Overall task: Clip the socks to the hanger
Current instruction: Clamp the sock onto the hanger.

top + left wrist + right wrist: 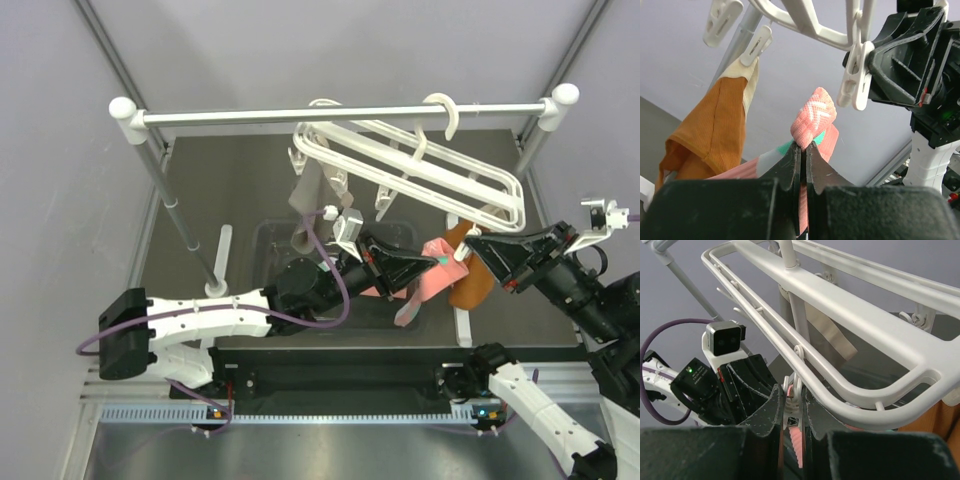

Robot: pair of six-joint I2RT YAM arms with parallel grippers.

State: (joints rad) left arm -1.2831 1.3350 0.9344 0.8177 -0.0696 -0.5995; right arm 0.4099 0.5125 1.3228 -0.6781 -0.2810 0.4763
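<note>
**Sock pinched under the hanger's right end, clip held beside it**

The left pincer (803, 148) is clamped on a pink sock (813, 116), raised under the right end of the hanger (420, 165), which hooks over the rail (340, 116). The right pincer (792, 396) nips a white clip (855, 75) just beside the sock. A rust-orange cloth (715, 125) hangs close by, crowding that end. The left wrist view shows clip and sock apart; overhead shows a beige cloth (303, 200) at the hanger's left end
</note>
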